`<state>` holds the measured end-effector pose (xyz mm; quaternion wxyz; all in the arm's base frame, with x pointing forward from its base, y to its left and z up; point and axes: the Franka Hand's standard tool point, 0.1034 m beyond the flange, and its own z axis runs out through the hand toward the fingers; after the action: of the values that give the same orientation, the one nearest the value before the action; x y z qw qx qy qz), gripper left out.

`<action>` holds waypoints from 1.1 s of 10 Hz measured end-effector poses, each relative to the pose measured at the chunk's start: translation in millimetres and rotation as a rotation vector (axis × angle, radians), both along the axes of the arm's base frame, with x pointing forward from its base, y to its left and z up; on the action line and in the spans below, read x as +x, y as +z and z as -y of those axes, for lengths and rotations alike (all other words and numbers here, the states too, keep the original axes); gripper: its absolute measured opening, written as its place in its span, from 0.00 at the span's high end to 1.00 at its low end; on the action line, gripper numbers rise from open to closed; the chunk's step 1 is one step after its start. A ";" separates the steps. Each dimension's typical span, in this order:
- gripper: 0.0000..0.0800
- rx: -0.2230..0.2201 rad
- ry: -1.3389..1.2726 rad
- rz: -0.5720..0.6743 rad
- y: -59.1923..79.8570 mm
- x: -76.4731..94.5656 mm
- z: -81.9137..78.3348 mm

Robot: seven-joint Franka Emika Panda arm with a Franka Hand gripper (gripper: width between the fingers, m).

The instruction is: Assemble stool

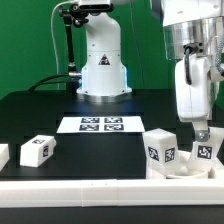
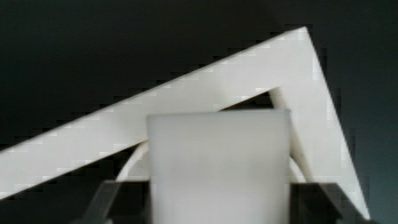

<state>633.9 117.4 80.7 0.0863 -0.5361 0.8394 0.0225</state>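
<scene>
My gripper (image 1: 201, 131) is at the exterior view's right, shut on a white blocky stool leg (image 1: 207, 150). In the wrist view that leg (image 2: 217, 160) fills the gap between the dark fingers (image 2: 121, 202). A second leg (image 1: 160, 145) stands upright just to the exterior view's left of it. Both stand on the white seat piece (image 1: 183, 171) in the front right corner, which is mostly hidden. A third leg (image 1: 36, 150) lies loose at the exterior view's left. A further white piece (image 1: 2, 155) is cut off by the left edge.
The marker board (image 1: 100, 124) lies in the middle of the black table, in front of the robot base (image 1: 102, 60). White border rails (image 1: 90, 188) run along the front edge. Their corner (image 2: 267, 75) shows behind the held leg in the wrist view.
</scene>
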 end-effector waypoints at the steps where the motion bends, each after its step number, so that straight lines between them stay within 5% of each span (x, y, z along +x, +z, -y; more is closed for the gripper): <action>1: 0.58 0.018 -0.059 0.025 0.1 1.6 -1.3; 7: 0.58 0.042 -0.094 0.049 0.5 1.3 -4.0; 9: 0.23 0.050 0.044 -0.001 5.9 -3.1 -3.8; 11: 0.20 0.048 0.208 0.000 18.2 -5.4 0.2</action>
<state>628.5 117.2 98.8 0.0964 -0.6182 0.7784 0.0515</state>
